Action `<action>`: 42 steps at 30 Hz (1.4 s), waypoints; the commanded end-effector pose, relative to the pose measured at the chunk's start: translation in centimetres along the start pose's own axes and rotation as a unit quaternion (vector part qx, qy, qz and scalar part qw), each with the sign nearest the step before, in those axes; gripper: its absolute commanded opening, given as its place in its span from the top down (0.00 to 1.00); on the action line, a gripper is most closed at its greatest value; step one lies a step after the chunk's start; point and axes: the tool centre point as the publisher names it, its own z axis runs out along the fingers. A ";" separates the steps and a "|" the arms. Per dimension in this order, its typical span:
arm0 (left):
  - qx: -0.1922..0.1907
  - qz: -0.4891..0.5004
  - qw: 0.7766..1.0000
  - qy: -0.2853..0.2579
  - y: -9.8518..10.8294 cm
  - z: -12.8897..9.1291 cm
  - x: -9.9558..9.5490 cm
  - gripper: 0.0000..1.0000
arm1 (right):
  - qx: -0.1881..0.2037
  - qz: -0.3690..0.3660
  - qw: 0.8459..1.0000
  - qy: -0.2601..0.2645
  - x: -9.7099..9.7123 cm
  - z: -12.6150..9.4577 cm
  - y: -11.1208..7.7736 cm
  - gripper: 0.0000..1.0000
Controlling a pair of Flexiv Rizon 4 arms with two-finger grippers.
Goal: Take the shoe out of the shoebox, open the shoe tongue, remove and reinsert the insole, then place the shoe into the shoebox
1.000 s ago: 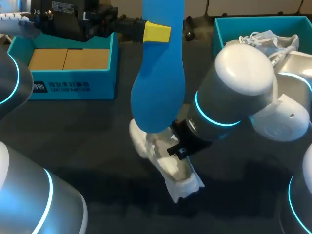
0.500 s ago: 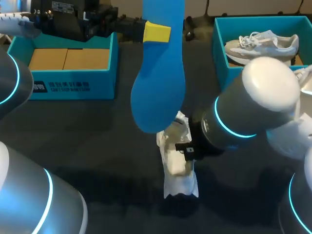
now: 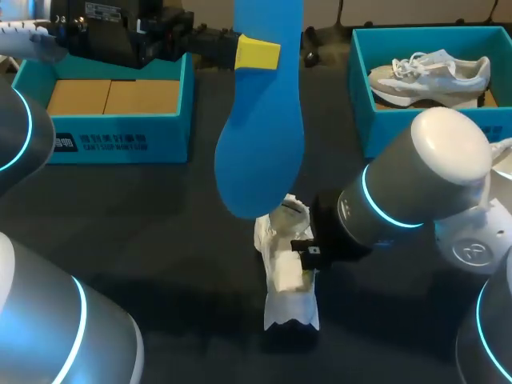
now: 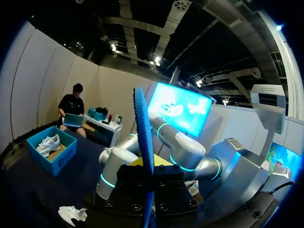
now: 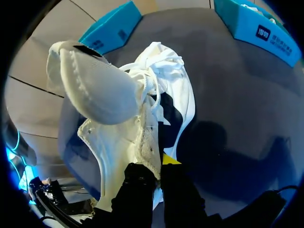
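Two holds: shoe steadied, insole raised

Well apart from the empty shoebox, the shoe lies on the tabletop — right end effector pinched shut on its collar, likely steadying it. Left end effector clamps the blue insole aloft above it, seemingly poised for reinsertion.

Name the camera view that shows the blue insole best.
The head view: the blue insole hangs there with its broad face showing, pinched by the left gripper. The left wrist view catches only its thin edge. The right wrist view shows the white shoe and no insole.
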 end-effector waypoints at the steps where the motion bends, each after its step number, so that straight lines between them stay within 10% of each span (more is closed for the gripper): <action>1: -0.002 0.000 1.000 0.000 -0.1 0.1 -0.1 1.00 | 0.005 0.001 1.000 0.024 -0.2 2.6 0.2 1.00; 15: -0.002 0.000 1.000 0.000 -0.1 0.1 -0.1 1.00 | 0.004 0.011 0.999 0.044 -0.6 4.2 -0.7 1.00; 16: -0.002 0.000 1.000 0.000 -0.1 0.1 -0.1 1.00 | 0.002 0.010 0.999 0.046 -0.4 3.9 -0.8 0.91; 18: -0.002 0.000 1.000 0.000 -0.1 0.1 -0.1 1.00 | -0.004 0.009 0.999 0.039 -0.2 3.1 -0.8 0.18; 19: -0.002 0.000 1.000 0.000 -0.1 0.1 -0.1 1.00 | -0.005 0.008 0.999 0.038 -0.1 2.8 -0.8 0.00; 32: -0.002 0.000 1.000 0.000 -0.1 0.1 -0.1 1.00 | -0.018 0.002 0.994 0.104 0.3 -5.8 -0.1 0.00; 42: -0.002 0.000 1.000 0.000 -0.1 0.1 -0.1 1.00 | -0.018 0.002 0.994 0.104 0.3 -5.8 -0.1 0.00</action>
